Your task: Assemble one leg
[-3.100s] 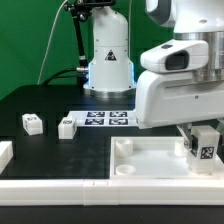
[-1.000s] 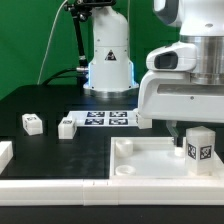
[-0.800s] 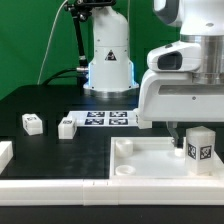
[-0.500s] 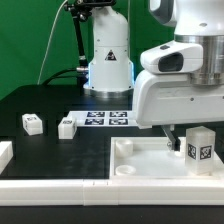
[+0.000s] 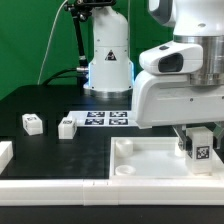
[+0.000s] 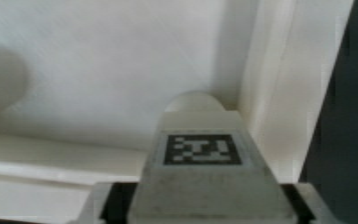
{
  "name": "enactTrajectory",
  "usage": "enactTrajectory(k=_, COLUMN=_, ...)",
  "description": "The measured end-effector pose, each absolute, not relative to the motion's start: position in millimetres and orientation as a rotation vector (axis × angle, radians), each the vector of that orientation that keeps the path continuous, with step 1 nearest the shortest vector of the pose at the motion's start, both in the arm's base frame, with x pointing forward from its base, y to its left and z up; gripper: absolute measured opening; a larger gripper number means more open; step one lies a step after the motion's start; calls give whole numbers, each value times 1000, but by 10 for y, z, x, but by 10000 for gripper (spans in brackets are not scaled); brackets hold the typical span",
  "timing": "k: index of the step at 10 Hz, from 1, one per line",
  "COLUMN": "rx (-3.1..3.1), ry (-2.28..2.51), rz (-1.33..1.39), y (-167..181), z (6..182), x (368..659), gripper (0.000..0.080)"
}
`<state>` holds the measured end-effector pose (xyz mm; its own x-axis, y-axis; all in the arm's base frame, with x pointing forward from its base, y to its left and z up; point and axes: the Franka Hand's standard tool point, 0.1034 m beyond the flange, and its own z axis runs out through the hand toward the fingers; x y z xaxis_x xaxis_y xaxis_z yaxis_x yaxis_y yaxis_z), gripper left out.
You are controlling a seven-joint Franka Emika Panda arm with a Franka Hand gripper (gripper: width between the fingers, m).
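Risk sits at the panel's (image 5: pixel 150 165) corner at 4 o'clock in the exterior view, where your gripper (image 5: pixel 201 133) pinches the leg (image 5: pixel 202 148) from both sides and holds it upright, tag facing the camera, low over the panel's inside. In the wrist view the leg (image 6: pixel 201 150) is clamped between the two dark fingers (image 6: pixel 108 199), close beside the raised rim (image 6: pixel 274 90). You cannot tell from either view whether its bottom is seated in a socket or only resting on the floor. Let go while it is off-centre and it may tip or wedge against the rim. Push down while misaligned and the panel could shift. Two spare legs (image 5: pixel 32 123) lie apart at 9 o'clock, beside the marker board (image 5: pixel 106 119).
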<state>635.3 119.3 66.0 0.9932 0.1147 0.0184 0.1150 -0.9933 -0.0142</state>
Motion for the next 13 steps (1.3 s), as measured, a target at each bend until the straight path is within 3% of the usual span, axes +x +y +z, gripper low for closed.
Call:
enactTrajectory(k=2, rx=-3121, ry=-128, rz=-27, y=1195, z=659, x=6352, gripper=290)
enactTrajectory(k=13, rx=-2438, ry=1836, rz=41, y=1179, z=638, x=6356, gripper=291)
